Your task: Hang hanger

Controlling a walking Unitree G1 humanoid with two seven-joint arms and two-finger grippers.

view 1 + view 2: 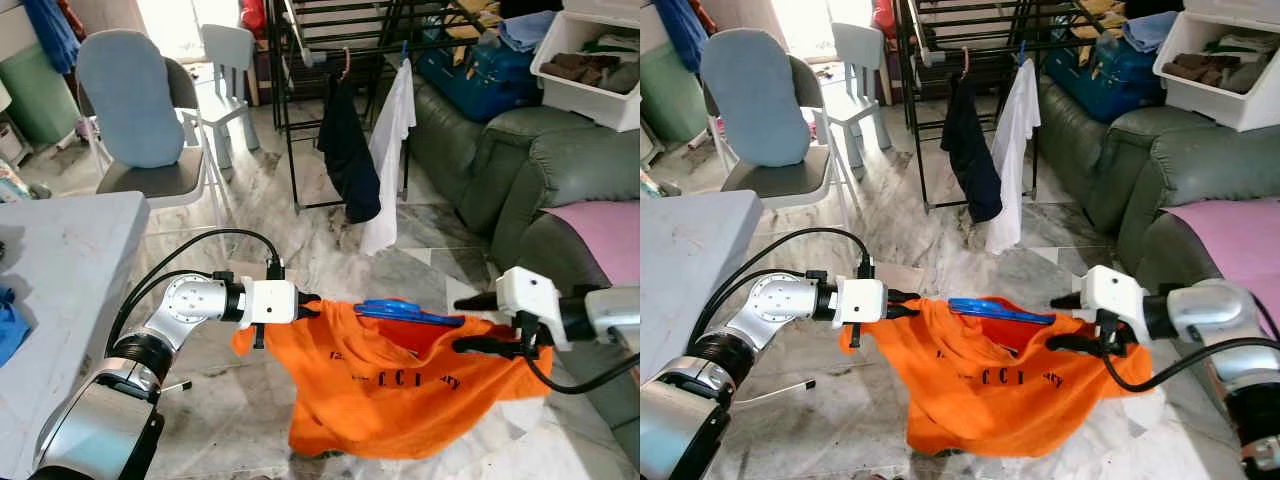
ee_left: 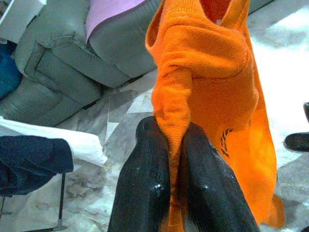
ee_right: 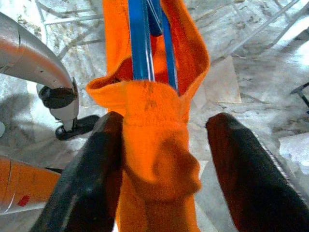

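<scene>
The robot is holding an orange shirt (image 1: 400, 385) stretched between its two arms above the marble floor (image 1: 250, 400), with a blue hanger (image 1: 408, 315) lying inside the neck opening. The left gripper (image 1: 310, 308) is pinching one shoulder of the shirt, its two black fingers (image 2: 145, 188) closed tight on a fold of the cloth. The right gripper (image 1: 478, 322) is standing at the other shoulder with its fingers (image 3: 244, 181) spread apart: the fabric is leaning against one finger and draped between them, so it looks rested on rather than clamped. The drying rack (image 1: 330, 60), where a dark garment (image 1: 348, 155) and a white garment (image 1: 390, 150) are already hanging, is standing well apart, ahead of the robot beside the green sofa (image 1: 500, 170). The main risk appears to lie on the right side: with those fingers open, any lift or step toward the rack could let that shoulder slide off, dropping the shirt to hang from the left grip alone. The hanger seems held only by the cloth around it, so a sagging shirt could tip it out through the collar onto the floor.
</scene>
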